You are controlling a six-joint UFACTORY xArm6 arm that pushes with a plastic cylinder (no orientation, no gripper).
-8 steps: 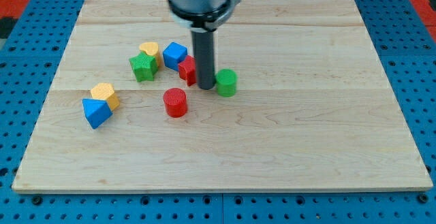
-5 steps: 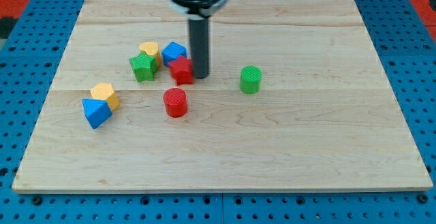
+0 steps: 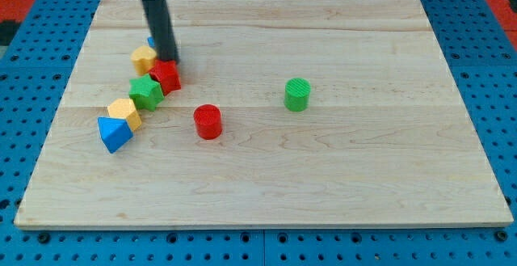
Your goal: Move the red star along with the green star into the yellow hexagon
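Now you are looking at a wooden board (image 3: 339, 177) lying on a blue pegboard, and my rod is coming down over its upper left part. My tip (image 3: 169, 61) is resting at the upper edge of the red star (image 3: 166, 77), touching it or very nearly so. It is a plain rod with nothing to spread or pinch, so it is holding nothing and can only shove.

What you are steering by is one slanted line. From my tip, the red star is sitting just toward the view's bottom. The green star (image 3: 146, 92) is pressing against the red star's lower left. The yellow hexagon (image 3: 123, 112) is waiting just beyond, further down and to the left, close beside the green star; you cannot tell whether they are touching yet. So the chain is running from upper right to lower left, and my tip is standing at its upper end, though a little more above the red star than behind it along that slant. By my judgement, the coming push is calling for a heading down and to the left, or the red star may be slipping off sideways.

Other pieces are crowding the line. A yellow block (image 3: 144, 57) is sitting just left of my tip, with a blue block (image 3: 151, 43) peeking out behind the rod. A blue wedge (image 3: 113, 134) is touching the yellow hexagon's lower side. The red cylinder (image 3: 208, 122) and green cylinder (image 3: 297, 95) are standing well apart to the right.
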